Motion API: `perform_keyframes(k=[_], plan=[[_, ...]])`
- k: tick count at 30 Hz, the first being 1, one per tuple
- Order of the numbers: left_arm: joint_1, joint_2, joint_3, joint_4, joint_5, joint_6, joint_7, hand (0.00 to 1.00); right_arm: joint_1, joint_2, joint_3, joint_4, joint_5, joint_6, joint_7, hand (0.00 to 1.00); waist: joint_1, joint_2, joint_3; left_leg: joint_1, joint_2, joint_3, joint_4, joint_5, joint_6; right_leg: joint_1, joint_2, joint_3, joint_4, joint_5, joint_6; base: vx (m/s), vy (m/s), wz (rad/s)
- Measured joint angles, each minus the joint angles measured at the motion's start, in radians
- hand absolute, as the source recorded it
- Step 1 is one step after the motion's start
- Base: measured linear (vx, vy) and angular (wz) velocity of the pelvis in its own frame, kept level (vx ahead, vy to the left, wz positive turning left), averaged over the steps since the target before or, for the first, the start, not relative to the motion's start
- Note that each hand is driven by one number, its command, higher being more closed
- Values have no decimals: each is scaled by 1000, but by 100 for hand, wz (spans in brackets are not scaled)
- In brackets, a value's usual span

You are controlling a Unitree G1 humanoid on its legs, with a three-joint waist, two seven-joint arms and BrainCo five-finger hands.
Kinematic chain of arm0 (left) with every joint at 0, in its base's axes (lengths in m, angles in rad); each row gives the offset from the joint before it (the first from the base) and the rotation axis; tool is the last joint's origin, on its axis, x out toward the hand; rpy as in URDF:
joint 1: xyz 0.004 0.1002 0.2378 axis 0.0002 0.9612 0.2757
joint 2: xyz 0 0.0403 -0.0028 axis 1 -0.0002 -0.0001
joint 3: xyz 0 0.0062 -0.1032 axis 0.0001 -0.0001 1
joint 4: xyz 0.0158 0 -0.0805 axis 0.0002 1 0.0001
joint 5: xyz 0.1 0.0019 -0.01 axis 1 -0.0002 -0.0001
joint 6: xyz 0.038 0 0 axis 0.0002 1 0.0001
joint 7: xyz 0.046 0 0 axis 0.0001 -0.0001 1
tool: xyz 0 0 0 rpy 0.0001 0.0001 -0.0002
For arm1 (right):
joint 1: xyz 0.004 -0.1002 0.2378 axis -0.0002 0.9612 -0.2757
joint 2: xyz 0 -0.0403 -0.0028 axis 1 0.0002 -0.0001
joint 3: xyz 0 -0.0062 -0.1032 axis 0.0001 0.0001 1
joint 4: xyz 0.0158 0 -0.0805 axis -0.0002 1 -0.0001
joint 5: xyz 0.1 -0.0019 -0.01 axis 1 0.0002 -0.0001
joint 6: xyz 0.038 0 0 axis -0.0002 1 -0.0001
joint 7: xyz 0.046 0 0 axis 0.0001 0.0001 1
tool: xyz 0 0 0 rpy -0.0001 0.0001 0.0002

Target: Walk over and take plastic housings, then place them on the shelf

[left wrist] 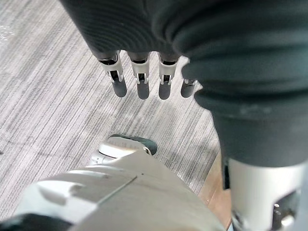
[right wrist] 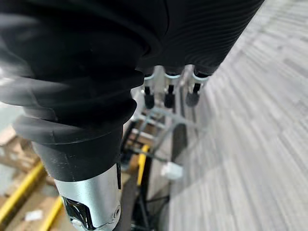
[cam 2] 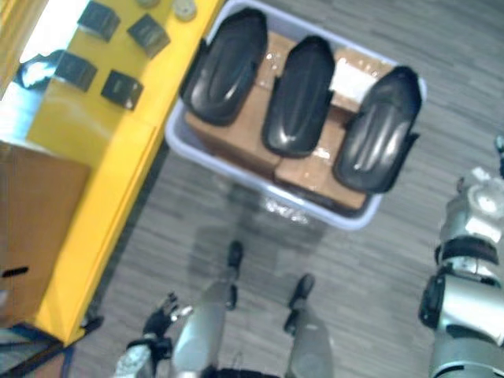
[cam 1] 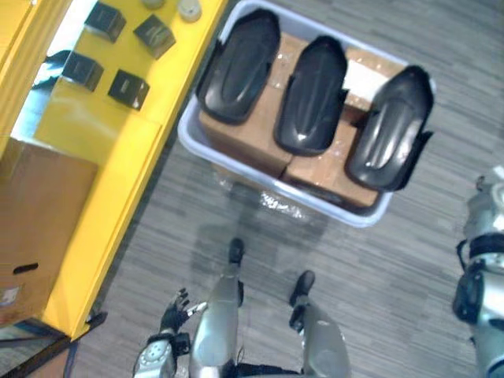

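Head views: the bin (cam 1: 187, 140) raised off the floor has three black housings (cam 1: 315, 94) lying side by side on cardboard boxes (cam 1: 252, 142). The yellow shelf (cam 1: 118, 150) beside it carries four small black boxes (cam 1: 128, 88).

Left wrist view: left hand (left wrist: 143, 89) fingers straight, empty.

Right wrist view: right hand (right wrist: 168, 98) hangs loose, holding nothing.

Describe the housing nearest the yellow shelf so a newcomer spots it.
Beside the yellow shelf, a pale plastic bin stands raised above the grey floor. Three black housings lie on cardboard boxes inside; take the left housing, the one at the shelf end.
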Motion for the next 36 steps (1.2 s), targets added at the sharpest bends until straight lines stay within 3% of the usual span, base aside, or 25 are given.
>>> perform_keyframes(k=[2, 6, 14, 17, 19, 21, 28, 31, 36], plan=[[-8, -9, -8, 1, -5, -1, 0, 0, -16, -32, 0, 16, -1, 10, 3, 0, 10, 23, 11, -29, -6, -3, 23, -5, 6, -18, -5, 0, 3, -4, 4, -100, 59, 4], [-10, -17, -33, 4, -46, -6, -5, 0, -36, -36, 80, 50, -43, 36, 31, 0, 11, 45, 18, -70, -11, -10, 62, -5, 8, -54, -16, 0, 46, -36, 15, -79, 26, 5], [-11, -26, -39, 3, -80, -13, -44, 0, -49, -43, 132, 53, -83, 60, 132, 0, 12, 66, 23, -117, -11, -32, 98, -5, 8, -103, -22, -8, 117, -78, 13, -39, -1, 6], [-11, -26, -43, 2, -81, -22, -51, 0, -50, -43, 157, 54, -92, 28, 151, 0, 17, 66, 23, -118, -10, -39, 98, -3, 5, -107, -22, -16, 134, -88, 7, -8, -9, 7], [-11, -25, -45, 1, -81, -31, -52, 0, -51, -44, 175, 42, -144, -31, 142, 0, 20, 66, 23, -118, -8, -39, 98, -2, 4, -110, -21, -16, 139, -90, 5, 0, 0, 0], [-11, -25, -46, 1, -81, -34, -52, 0, -54, -44, 175, 29, -171, -60, 127, 0, 20, 66, 23, -119, -7, -38, 98, -2, 4, -114, -22, -15, 145, -91, 4, 0, 0, 0], [-11, -16, -65, 0, -108, -33, -82, 0, -65, -56, 197, -36, -238, -91, 107, 0, 20, 66, 23, -119, -7, -38, 101, -2, 4, -118, -24, -14, 158, -101, 3, 0, 0, 0], [-11, -14, -74, 0, -115, -33, -89, 0, -72, -56, 218, -37, -237, -61, 113, 0, 21, 66, 23, -119, -7, -37, 101, -2, 4, -119, -25, -14, 159, -102, 3, 0, 0, 0], [-12, -15, -82, 0, -121, -33, -91, 0, -73, -56, 239, -27, -194, 61, 154, 0, 35, 67, 23, -121, -7, -37, 96, 0, 1, -128, -27, -14, 168, -107, 2, 0, 0, 0]])
